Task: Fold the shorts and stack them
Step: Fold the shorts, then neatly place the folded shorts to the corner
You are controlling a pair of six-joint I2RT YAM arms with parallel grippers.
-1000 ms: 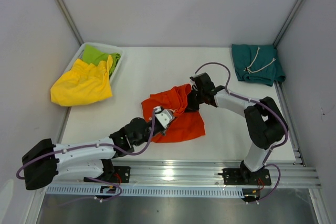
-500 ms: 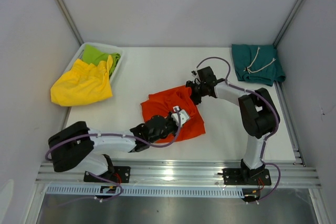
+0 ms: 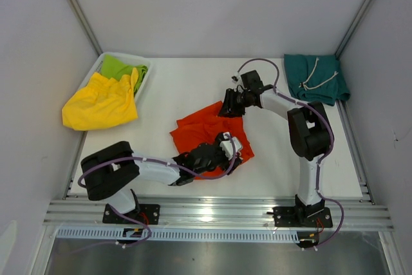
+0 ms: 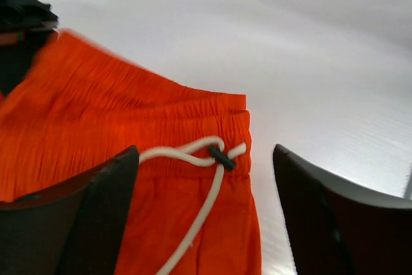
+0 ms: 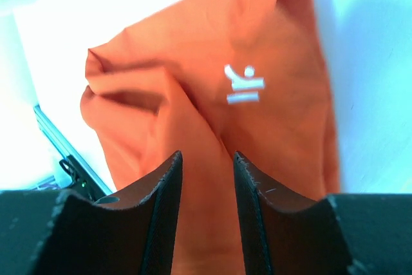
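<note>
Top external view shows your orange shorts (image 3: 199, 130) half folded on the counter (image 3: 180, 88): left gripper (image 3: 233, 147) spread at the waistband (image 4: 161, 111), right gripper (image 3: 228, 107) part open over the far edge, so next you likely carry that edge over.

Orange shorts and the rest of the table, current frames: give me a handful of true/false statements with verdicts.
1. The bright orange cloth shorts lie in the middle of the white table. True.
2. The left jaws are clamped on the orange pair's white drawstring. False: they stand wide open, with the drawstring in the gap between them.
3. The right jaws pinch a fold of the orange shorts. False: they are part open above the cloth, with no fold between them.
4. The teal cloth shorts are stacked on the orange pair. False: they lie apart, at the table's far right corner.
5. The yellow cloth shorts drape over the edge of a white plastic tray that holds a lime-green cloth pair. True.
</note>
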